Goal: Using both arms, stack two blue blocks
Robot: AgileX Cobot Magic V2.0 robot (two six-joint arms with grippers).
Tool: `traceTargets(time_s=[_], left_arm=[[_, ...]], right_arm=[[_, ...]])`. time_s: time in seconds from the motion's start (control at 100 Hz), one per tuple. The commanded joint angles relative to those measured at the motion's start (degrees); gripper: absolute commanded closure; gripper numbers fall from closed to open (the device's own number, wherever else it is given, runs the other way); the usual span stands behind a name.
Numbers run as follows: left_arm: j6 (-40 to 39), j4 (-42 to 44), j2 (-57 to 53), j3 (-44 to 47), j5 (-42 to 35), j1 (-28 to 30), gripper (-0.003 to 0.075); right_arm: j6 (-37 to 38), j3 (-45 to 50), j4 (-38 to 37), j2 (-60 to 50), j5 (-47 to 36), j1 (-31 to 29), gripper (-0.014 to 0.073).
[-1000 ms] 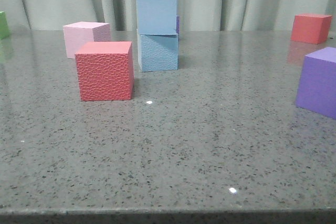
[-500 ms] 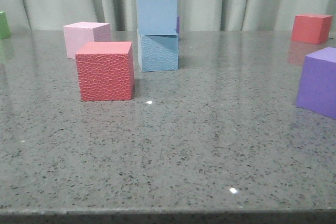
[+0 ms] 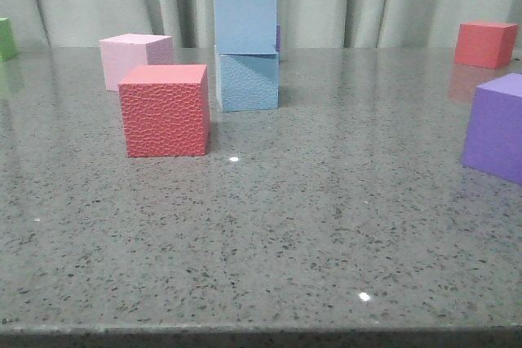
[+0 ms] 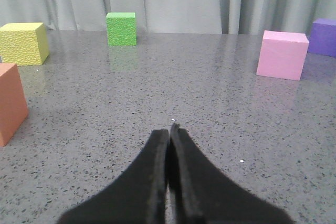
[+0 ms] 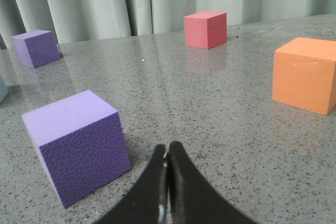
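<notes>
Two blue blocks stand stacked near the far middle of your table (image 3: 326,226): the smooth blue block (image 3: 245,19) sits on the pebbled blue block (image 3: 248,81), set slightly askew, with no claw touching either. Just in front and to the left you have a red cube (image 3: 164,110), and behind that a pink cube (image 3: 130,59). A purple cube (image 3: 495,126) sits at the right edge, another red cube (image 3: 484,43) far right at the back. Your left claw (image 4: 170,129) has its fingers pressed together, holding nothing, low over bare table. Your right claw (image 5: 168,150) is likewise pressed together and empty, just beside the purple cube.
</notes>
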Motion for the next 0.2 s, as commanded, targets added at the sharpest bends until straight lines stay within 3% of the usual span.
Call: traceTargets(time_s=[0.0, 0.19], left_arm=[[-0.13, -0.51, -1.94, 0.16, -4.74, 0.09, 0.0739], [-0.13, -0.51, -1.94, 0.16, -4.74, 0.09, 0.0739]], right_arm=[[-0.38, -0.98, -0.07, -1.25, -4.02, -0.39, 0.0706], [-0.38, -0.98, -0.07, -1.25, -4.02, -0.39, 0.0706]])
